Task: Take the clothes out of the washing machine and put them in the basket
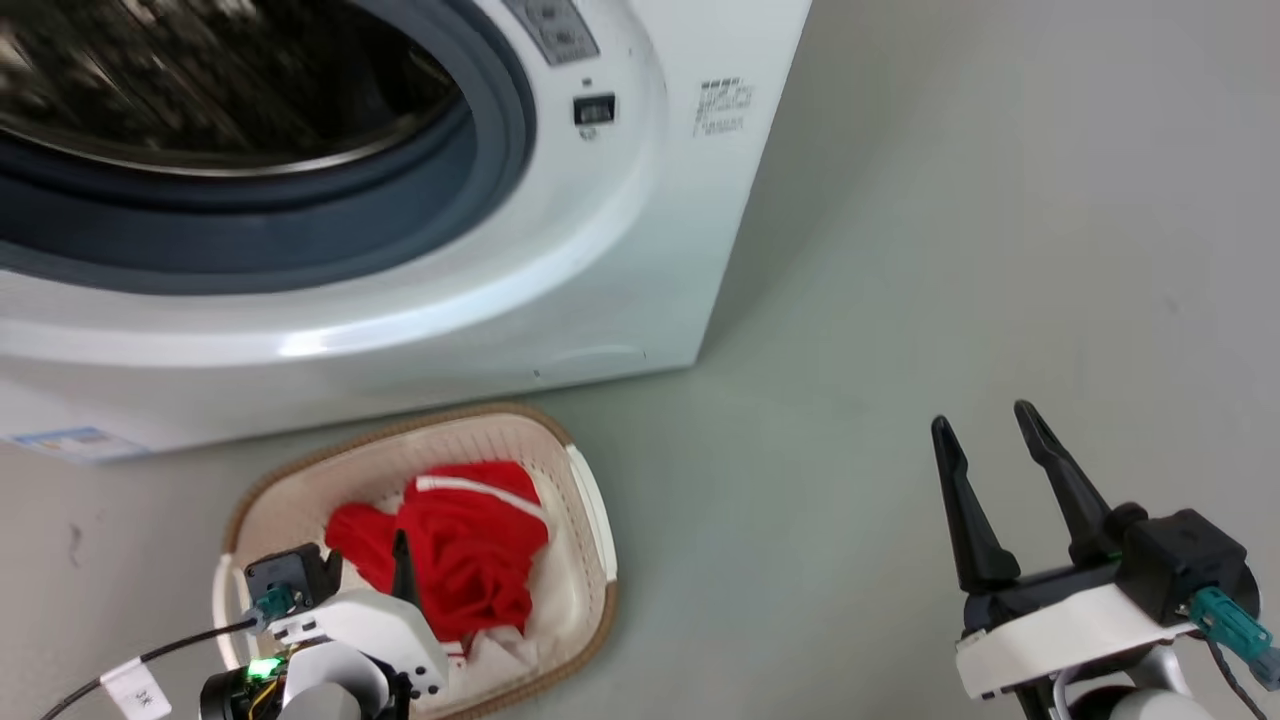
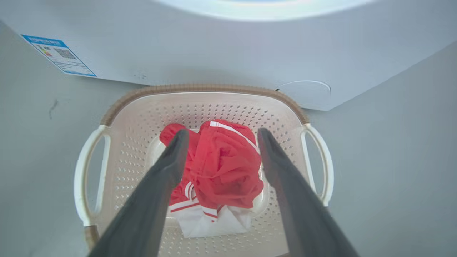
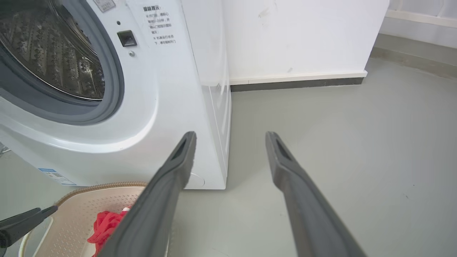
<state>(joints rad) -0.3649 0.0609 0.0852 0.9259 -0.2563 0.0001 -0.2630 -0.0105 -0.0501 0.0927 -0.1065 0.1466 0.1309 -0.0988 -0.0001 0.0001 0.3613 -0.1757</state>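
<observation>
Soft red white-trimmed clothes (image 2: 228,171) lay in the cream perforated plastic basket (image 2: 200,87), directly beneath the left gripper (image 2: 222,132), fingers apart; the right gripper (image 1: 983,417), also apart, hung rightward.

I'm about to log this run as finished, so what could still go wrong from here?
1. The left gripper hangs open over the clothes in the basket; if it dips and lifts, it could snag fabric and drag it out.
2. Part of the drum of the washing machine is out of sight, so a garment could remain inside.
</observation>
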